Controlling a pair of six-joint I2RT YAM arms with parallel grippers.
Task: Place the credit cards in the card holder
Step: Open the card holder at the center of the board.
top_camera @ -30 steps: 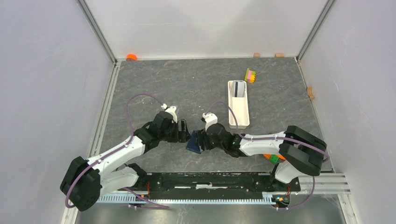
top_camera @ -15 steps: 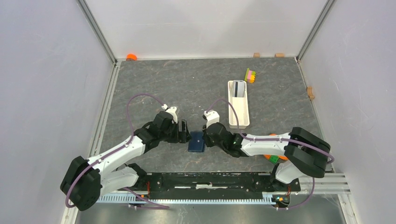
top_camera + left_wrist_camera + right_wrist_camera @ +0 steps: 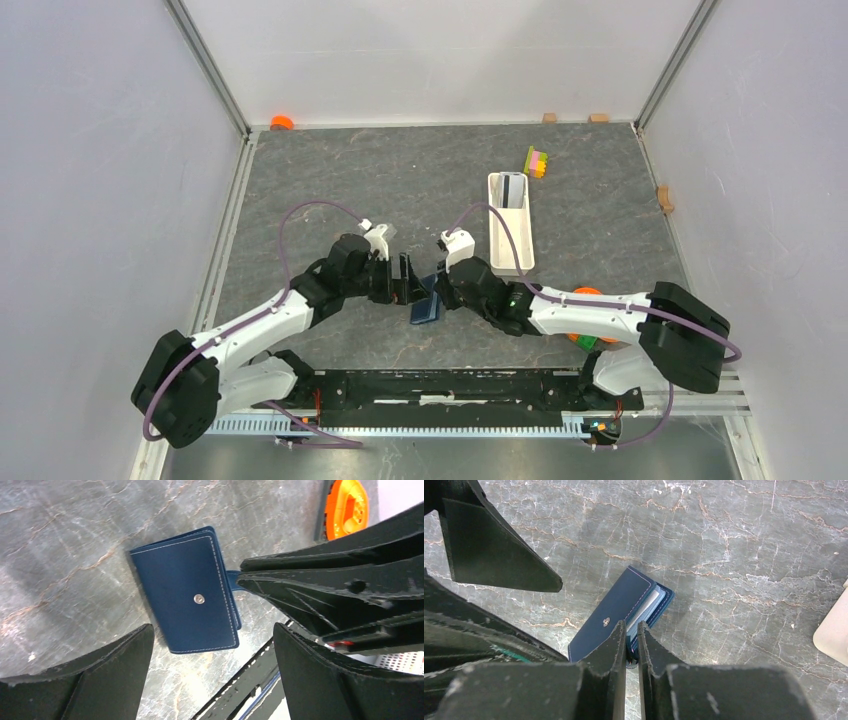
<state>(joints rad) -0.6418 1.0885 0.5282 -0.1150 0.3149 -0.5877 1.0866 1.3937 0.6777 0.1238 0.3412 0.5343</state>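
Right hand has its two fingers pressed nearly together, pinching the small blue tab that sticks out from one long edge of the wallet. That wallet is dark navy with pale stitching round the rim and a little metal stud on the face turned upward. It is folded shut and held above the grey marbled surface, near the front edge and midway between the two arms. From the right wrist view a pale grey layer shows in the gap along its open side, though I cannot tell whether that is a card or the lining. Left hand hangs over the wallet with its fingers spread wide, one on each side and neither touching it. Further back and to the right lies a long white tray with greyish cards standing at its far end, well apart from the wallet. Just beyond the tray is a small yellow, pink and green stack of blocks.
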